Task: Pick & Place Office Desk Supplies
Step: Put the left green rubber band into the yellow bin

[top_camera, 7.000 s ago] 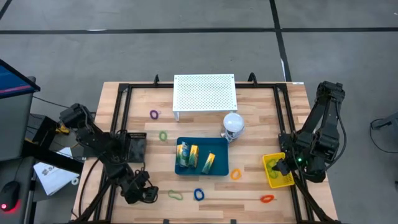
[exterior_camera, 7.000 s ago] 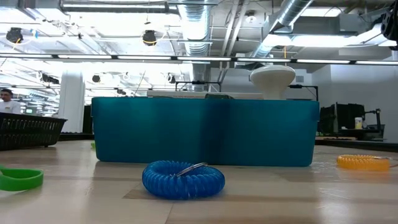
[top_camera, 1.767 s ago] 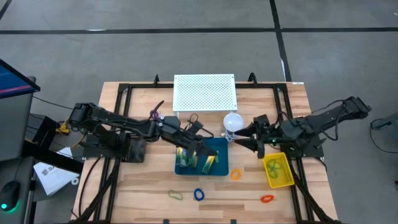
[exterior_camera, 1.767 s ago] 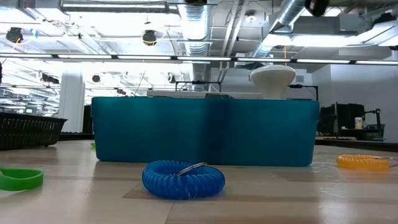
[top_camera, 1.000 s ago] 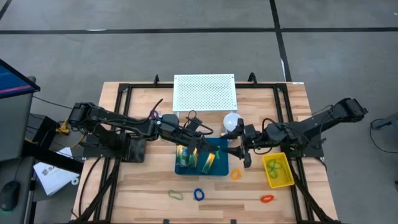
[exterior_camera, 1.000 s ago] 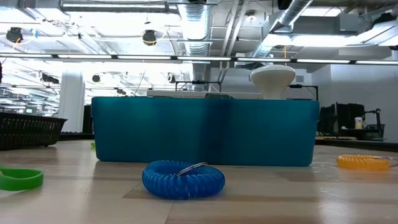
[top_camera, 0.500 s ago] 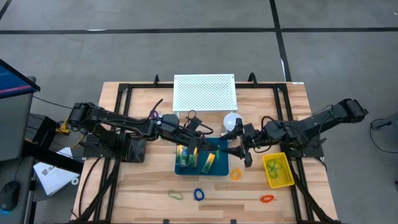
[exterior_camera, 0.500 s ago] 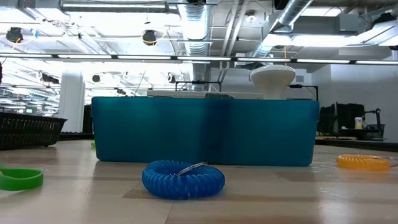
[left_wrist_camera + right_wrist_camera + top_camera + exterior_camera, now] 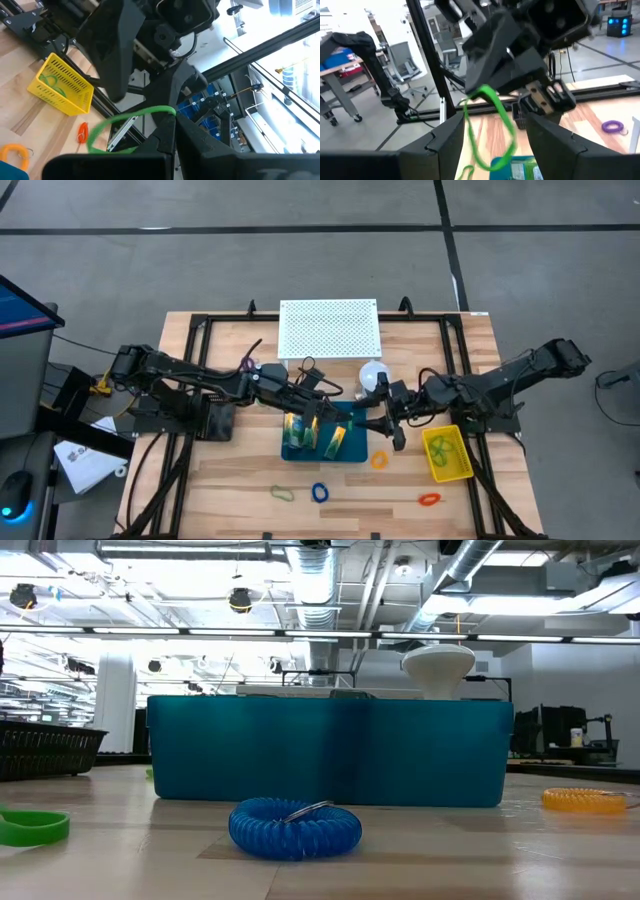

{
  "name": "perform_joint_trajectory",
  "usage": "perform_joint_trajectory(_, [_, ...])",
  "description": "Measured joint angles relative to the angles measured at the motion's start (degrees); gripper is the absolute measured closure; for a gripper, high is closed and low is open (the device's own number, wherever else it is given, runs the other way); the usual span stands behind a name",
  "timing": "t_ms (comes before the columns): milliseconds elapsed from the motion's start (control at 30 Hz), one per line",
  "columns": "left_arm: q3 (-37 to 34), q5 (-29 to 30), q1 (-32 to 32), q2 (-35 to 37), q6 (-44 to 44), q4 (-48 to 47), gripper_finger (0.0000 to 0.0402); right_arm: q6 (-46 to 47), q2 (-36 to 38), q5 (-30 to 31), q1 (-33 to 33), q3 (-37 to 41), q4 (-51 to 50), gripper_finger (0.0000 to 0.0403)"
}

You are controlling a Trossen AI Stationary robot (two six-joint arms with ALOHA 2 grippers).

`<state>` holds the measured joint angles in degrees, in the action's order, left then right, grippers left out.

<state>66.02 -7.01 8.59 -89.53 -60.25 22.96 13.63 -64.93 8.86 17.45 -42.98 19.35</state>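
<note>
While both arms reach in over the blue bin point(image 9: 352, 455) in the middle of the table point(image 9: 230, 480), the two grippers meet nose to nose above its right side. A green loop point(image 9: 492, 125) hangs between them. The left gripper point(image 9: 335, 416) pinches it from the left, and the loop stretches out long toward the right gripper point(image 9: 378, 423). The right gripper has its fingers spread wide on both sides of the loop, so it is the one that can close on it. The small packets point(image 9: 335, 440) sit in the bin below. The blue loop point(image 9: 294, 827) lies on the table in front of the bin and the orange loop to the right of it. Seven seconds ago both arms were folded back at the table's sides. In the last half second almost nothing has changed.
</note>
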Motion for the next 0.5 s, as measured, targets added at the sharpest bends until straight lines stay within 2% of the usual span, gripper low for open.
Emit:
perform_joint_trajectory(267, [0.00,-0.03,0.00,-0.01,0.00,-0.04,0.0401,0.97,-3.69,-3.01,-1.39,-2.41,0.48,0.0195])
perform_joint_trajectory(500, [-0.02,-0.06,0.01,0.01,0.00,0.08,0.0401,1.88,-3.71,-4.98,-2.37,-2.78,-1.35,0.0219])
